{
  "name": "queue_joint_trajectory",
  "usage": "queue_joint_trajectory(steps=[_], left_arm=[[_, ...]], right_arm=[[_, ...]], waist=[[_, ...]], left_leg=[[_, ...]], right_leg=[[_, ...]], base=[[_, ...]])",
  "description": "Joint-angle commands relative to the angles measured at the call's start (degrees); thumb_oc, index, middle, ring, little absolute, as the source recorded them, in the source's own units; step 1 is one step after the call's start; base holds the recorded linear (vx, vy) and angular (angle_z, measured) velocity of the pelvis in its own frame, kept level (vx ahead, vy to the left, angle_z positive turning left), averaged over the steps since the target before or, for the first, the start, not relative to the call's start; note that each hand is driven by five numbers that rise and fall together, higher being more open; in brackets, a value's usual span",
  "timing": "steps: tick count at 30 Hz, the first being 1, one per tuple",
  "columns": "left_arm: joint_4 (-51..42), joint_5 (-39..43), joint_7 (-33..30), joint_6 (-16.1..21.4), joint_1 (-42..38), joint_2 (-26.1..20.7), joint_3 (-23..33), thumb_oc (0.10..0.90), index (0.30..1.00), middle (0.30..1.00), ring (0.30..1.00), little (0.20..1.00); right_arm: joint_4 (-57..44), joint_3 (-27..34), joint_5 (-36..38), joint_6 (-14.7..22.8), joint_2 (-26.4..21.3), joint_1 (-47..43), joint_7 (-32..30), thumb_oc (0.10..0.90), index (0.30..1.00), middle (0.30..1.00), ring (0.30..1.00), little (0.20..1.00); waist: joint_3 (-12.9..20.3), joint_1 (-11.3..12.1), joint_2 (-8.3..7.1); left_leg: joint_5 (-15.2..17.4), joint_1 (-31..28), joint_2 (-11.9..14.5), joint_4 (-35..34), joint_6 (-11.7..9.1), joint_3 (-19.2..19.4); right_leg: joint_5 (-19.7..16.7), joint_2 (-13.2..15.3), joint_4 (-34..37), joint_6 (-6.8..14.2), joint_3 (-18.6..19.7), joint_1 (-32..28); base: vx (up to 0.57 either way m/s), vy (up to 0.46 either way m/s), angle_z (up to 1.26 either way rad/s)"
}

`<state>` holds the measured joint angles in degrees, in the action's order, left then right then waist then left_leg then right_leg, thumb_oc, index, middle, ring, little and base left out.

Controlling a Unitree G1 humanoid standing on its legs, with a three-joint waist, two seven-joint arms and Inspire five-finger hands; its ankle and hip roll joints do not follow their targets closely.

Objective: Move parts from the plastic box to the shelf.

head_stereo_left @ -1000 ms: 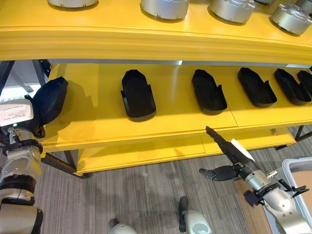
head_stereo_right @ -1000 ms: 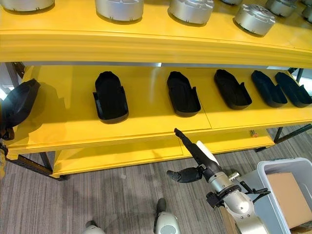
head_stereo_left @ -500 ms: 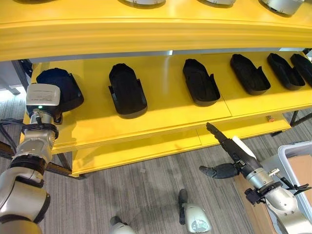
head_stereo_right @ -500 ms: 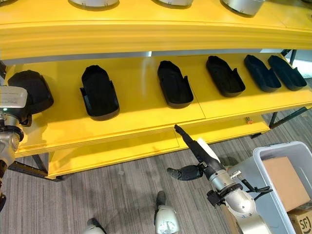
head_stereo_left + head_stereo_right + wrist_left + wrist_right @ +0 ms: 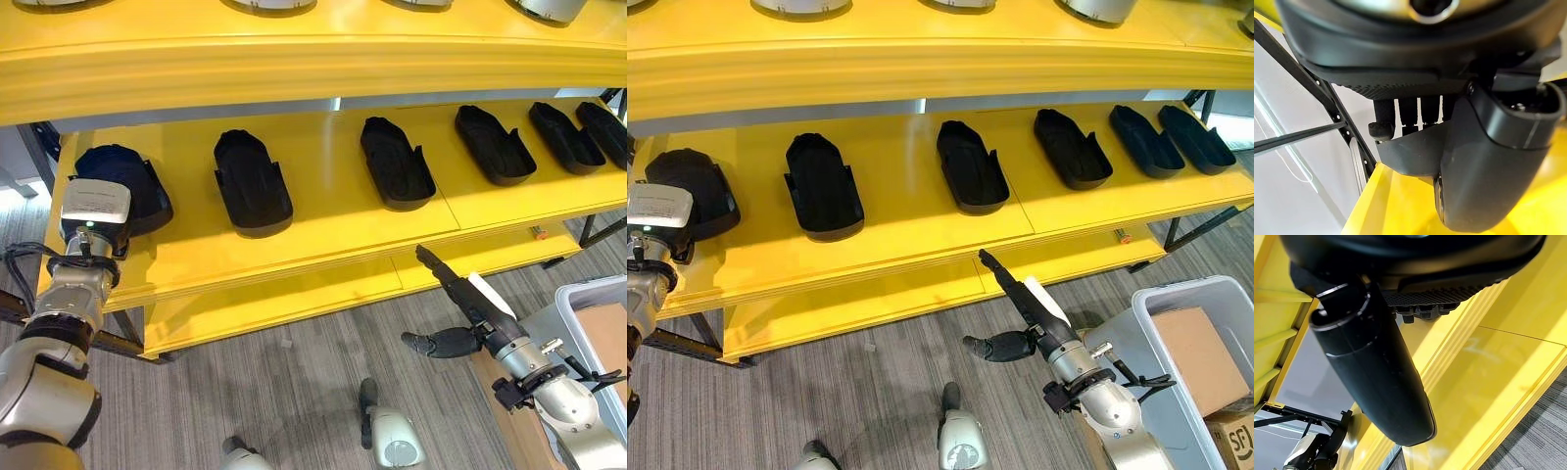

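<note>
A black moulded part [image 5: 127,176] lies at the left end of the yellow shelf's middle board [image 5: 333,220]. My left hand [image 5: 1488,161] is shut on it, thumb over its rim [image 5: 1410,156] and fingers curled behind it. Several like black parts [image 5: 252,183] lie in a row along the same board. My right hand [image 5: 470,308] hangs open and holds nothing, below the board's front edge, its straight fingers pointing up at the shelf. The grey plastic box [image 5: 1156,323] stands on the floor at the lower right.
Round silver parts [image 5: 266,4] stand on the top board. A cardboard box [image 5: 1190,357] lies inside the plastic box. A lower yellow board [image 5: 274,304] runs under the middle one. Bare board shows between the held part and its neighbour.
The camera has shifted. My left hand has carried the black part from beside the shelf's left end onto the middle board. The right hand has kept its pose.
</note>
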<state>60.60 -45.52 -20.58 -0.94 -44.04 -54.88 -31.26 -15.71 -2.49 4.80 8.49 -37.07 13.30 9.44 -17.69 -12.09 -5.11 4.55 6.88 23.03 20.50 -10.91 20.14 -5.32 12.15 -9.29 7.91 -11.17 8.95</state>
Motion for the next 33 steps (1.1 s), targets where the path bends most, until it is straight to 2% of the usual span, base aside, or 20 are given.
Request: queue_joint_trajectory(steps=[1, 13, 28, 33], left_arm=[[1.24, -0.02, -0.66, -0.93, 0.67, -3.17, 3.71, 0.4, 0.3, 0.3, 0.3, 0.3], [0.64, 0.33, 1.93, 0.58, 1.19, -6.05, 3.13, 0.4, 0.3, 0.3, 0.3, 0.3], [-5.36, -5.44, 2.78, 2.93, -3.16, -15.1, -3.44, 0.4, 0.3, 0.3, 0.3, 0.3], [-6.47, -8.81, 1.29, 4.06, -5.91, -17.56, -7.86, 0.4, 0.3, 0.3, 0.3, 0.3]], right_arm=[[-6.47, 4.27, 3.72, 6.58, -2.88, -3.07, -2.86, 0.9, 1.0, 1.0, 1.0, 1.0], [-5.97, 4.83, 4.16, 6.44, -2.71, -3.44, -3.15, 0.9, 1.0, 1.0, 1.0, 1.0], [-5.65, 8.38, 4.4, 6.7, -2.39, -2.78, -4.35, 0.9, 1.0, 1.0, 1.0, 1.0], [-5.49, 9.2, 4.41, 7.46, -2.7, -2.53, -4.65, 0.9, 1.0, 1.0, 1.0, 1.0]], waist=[[5.21, 1.3, 0.25], [4.85, 1.56, 0.37], [4.77, 1.22, 0.81], [5.1, 0.77, 1.21]], left_leg=[[-3.83, 3.16, 3.05, -1.88, -0.28, -4.96], [-3.69, 4.87, 2.75, -1.12, -0.16, -5.79], [-2.84, 9.01, 2.83, 1.13, 0.41, -6.79], [-2.02, 10.49, 2.67, 2.61, 0.65, -6.81]], right_leg=[[3.64, 5.96, -3.05, 4.8, 3.02, -2.0], [3.11, 6.22, -2.69, 5.0, 2.35, -1.91], [1.99, 6.13, -1.29, 5.38, 2.46, -0.17], [1.42, 6.39, -0.93, 5.64, 2.76, 0.46]], base=[[0.0, 0.0, 0.0], [0.0, 0.001, 0.0], [0.0, 0.007, 0.02], [0.01, 0.031, 0.0]])
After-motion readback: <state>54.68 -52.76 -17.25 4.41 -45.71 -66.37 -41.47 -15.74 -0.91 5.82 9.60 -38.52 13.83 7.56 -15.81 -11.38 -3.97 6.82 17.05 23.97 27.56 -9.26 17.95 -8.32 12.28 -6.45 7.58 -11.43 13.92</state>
